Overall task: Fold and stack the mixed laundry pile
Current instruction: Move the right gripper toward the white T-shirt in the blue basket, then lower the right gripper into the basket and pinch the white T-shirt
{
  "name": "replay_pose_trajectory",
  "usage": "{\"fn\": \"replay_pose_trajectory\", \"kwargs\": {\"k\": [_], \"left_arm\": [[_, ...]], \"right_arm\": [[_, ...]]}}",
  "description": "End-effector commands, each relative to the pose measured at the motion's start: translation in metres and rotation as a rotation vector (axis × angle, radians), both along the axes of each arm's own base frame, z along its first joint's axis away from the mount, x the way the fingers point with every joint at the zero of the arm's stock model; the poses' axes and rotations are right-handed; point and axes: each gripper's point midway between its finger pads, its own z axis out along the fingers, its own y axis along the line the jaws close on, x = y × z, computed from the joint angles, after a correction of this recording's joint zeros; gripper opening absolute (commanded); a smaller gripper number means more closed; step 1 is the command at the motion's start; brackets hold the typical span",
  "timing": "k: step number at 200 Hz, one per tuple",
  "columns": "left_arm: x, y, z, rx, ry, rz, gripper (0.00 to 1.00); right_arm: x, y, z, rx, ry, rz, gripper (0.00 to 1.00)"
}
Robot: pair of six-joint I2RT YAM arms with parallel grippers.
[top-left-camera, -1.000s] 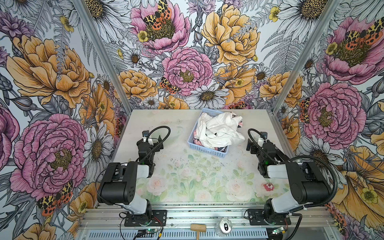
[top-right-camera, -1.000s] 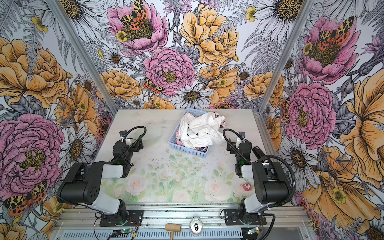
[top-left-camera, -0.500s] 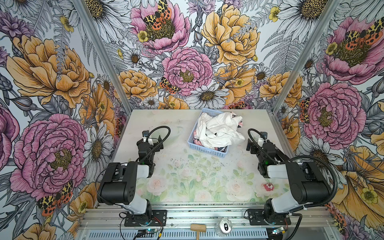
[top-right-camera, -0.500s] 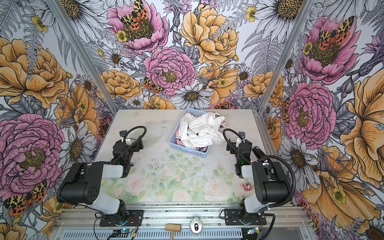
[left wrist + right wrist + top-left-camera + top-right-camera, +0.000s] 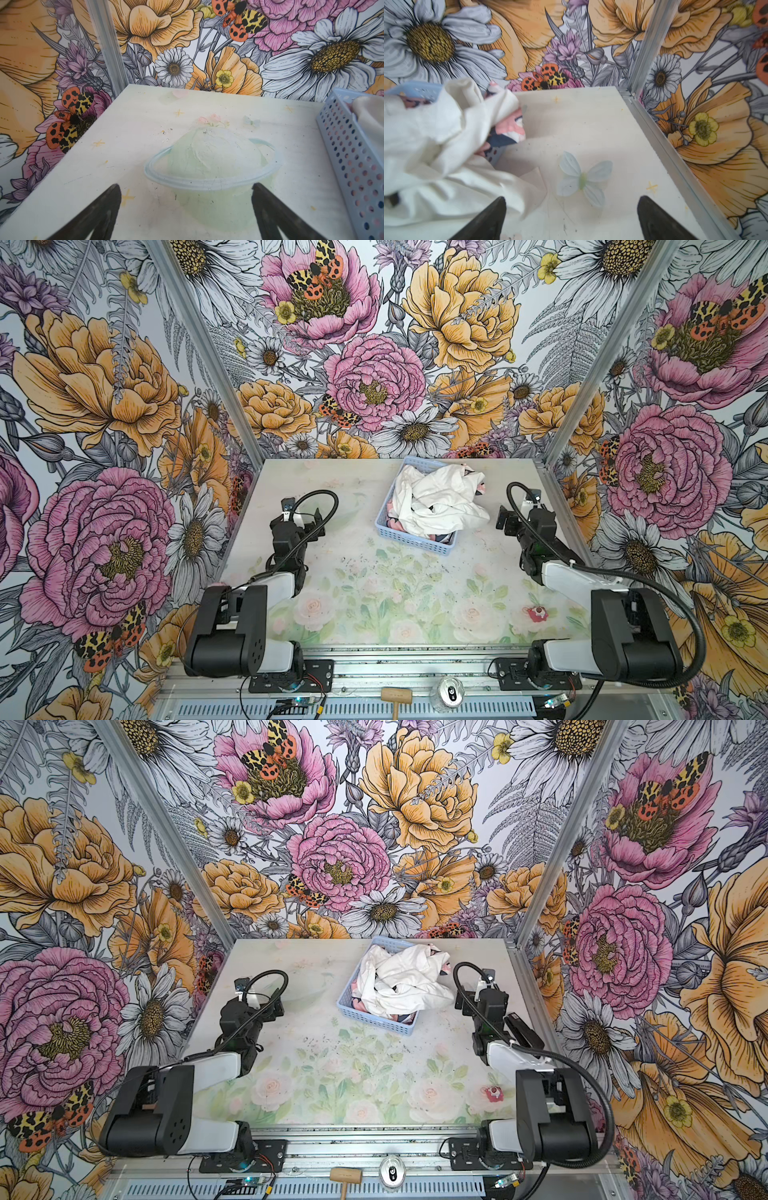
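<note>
Both my arms have risen a little since a second ago; the basket and the clothes sit just where they were.

My left pincer (image 5: 186, 185) is spread wide, with nothing between its jaws, low over a bare part of the table (image 5: 374, 593). The printed ringed planet (image 5: 209, 164) lies ahead of it. The light blue perforated basket (image 5: 415, 540) stands off to its side, apart from the fingers.

My right pincer (image 5: 571, 197) is spread just as wide and holds nothing. It hangs over the table close to the right wall, with the printed pale butterfly (image 5: 583, 178) just ahead of it.

The laundry pile is in the basket, which stands toward the back of the table, right of the middle in both top views and nearer my right arm. The white T-shirt (image 5: 440, 497) lies crumpled on top and spills over the rim on my right arm's side, so that a flap rests on the table. That flap comes just beside one finger (image 5: 488, 218) of my right pincer; I cannot tell whether they touch. The pink garment (image 5: 510, 124), with its navy and white shapes, lies mostly under the shirt and peeks out at the basket's edges.

A wooden mallet (image 5: 397, 696) and a can (image 5: 451, 691) rest on the front rail, between the bases of my arms.
</note>
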Motion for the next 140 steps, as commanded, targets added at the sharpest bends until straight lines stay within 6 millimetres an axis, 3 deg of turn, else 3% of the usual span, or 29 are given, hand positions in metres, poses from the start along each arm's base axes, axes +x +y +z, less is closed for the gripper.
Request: {"fn": "replay_pose_trajectory", "kwargs": {"k": [1,35,52,74,104,140], "left_arm": [[-0.003,-0.009,0.006,-0.026,0.083,-0.004,0.99],[-0.011,-0.043,0.014,-0.111,0.173,-0.08,0.99],[-0.014,-0.06,0.013,-0.145,0.237,-0.121,0.99],[-0.017,-0.077,0.013,-0.215,0.267,-0.168,0.99],[-0.017,-0.089,0.011,-0.255,0.276,-0.186,0.99],[-0.014,-0.096,0.009,-0.26,0.286,-0.198,0.99]], "right_arm": [[-0.022,0.028,-0.004,0.058,0.193,0.015,1.0],[-0.045,0.087,-0.031,0.132,0.398,0.107,0.96],[-0.052,0.117,-0.051,0.235,0.494,0.153,0.86],[-0.052,0.145,-0.067,0.276,0.579,0.184,0.8],[-0.044,0.161,-0.08,0.268,0.62,0.166,0.75],[-0.042,0.155,-0.098,0.235,0.665,0.111,0.66]]}}
